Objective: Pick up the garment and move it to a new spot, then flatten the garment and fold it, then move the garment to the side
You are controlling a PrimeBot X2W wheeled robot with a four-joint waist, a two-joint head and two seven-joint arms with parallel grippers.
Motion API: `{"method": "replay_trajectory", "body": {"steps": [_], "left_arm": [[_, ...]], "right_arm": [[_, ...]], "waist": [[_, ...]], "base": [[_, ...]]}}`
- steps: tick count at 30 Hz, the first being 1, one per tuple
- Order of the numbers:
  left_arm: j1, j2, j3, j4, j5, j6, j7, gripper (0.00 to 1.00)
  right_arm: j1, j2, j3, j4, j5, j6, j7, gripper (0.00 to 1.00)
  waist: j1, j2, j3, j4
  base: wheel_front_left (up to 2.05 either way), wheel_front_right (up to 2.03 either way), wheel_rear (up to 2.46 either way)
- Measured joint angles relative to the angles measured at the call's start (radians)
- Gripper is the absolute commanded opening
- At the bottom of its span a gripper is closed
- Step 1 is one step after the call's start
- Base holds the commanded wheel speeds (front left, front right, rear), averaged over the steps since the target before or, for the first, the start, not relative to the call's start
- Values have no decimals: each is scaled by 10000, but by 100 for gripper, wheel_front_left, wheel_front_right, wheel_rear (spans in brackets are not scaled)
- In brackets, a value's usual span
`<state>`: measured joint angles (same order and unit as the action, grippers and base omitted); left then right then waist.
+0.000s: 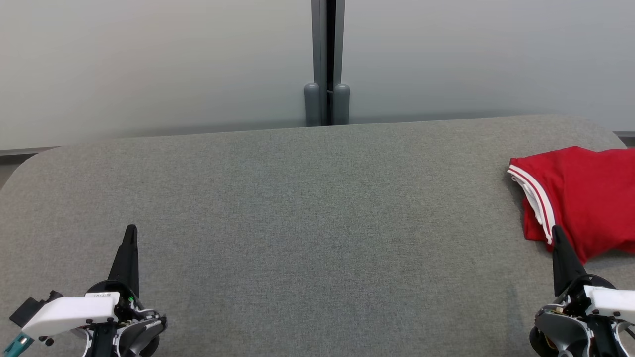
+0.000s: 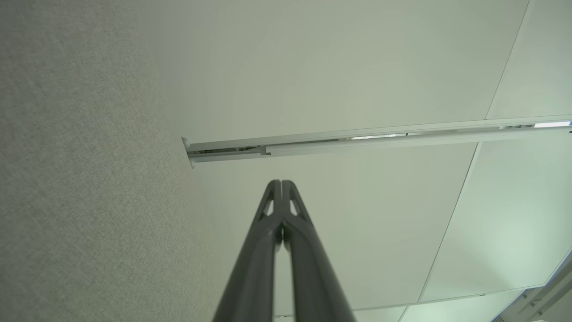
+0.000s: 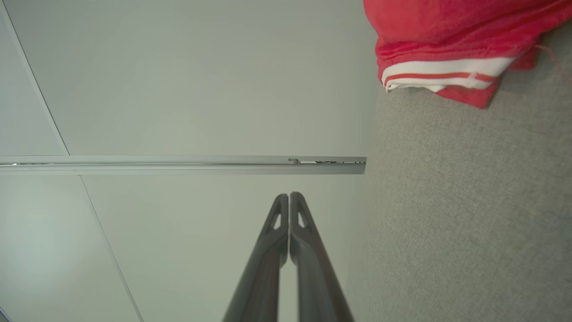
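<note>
Garment (image 1: 585, 198): red with white-striped trim, bunched at the right edge of the bench (image 1: 317, 223) towards the far corner, partly cut off by the head view. Left claw (image 1: 131, 229): jaws pressed together, holding nothing, over the near left corner. Right claw (image 1: 555, 230): jaws likewise closed and empty, tip at the garment's near hem; contact cannot be confirmed. Pale panels (image 1: 149, 64) stand behind the far edge.
</note>
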<state>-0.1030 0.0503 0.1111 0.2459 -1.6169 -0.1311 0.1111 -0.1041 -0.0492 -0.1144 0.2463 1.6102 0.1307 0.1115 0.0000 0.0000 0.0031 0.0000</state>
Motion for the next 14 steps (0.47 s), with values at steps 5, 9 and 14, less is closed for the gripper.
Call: {"method": "replay_trajectory", "body": {"steps": [5, 9, 14], "left_arm": [[-1, -2, 2, 0, 0, 0, 0, 0], [-1, -4, 4, 0, 0, 0, 2, 0], [-4, -6, 10, 0, 2, 0, 15, 0]], "right_arm": [[0, 0, 2, 0, 0, 0, 0, 0], [-1, 0, 2, 0, 0, 0, 0, 0], [-1, 0, 2, 0, 0, 0, 0, 0]], "waist": [[0, 0, 0, 0], [0, 0, 0, 0], [0, 0, 0, 0]], "base": [[0, 0, 0], [0, 0, 0], [0, 0, 0]]}}
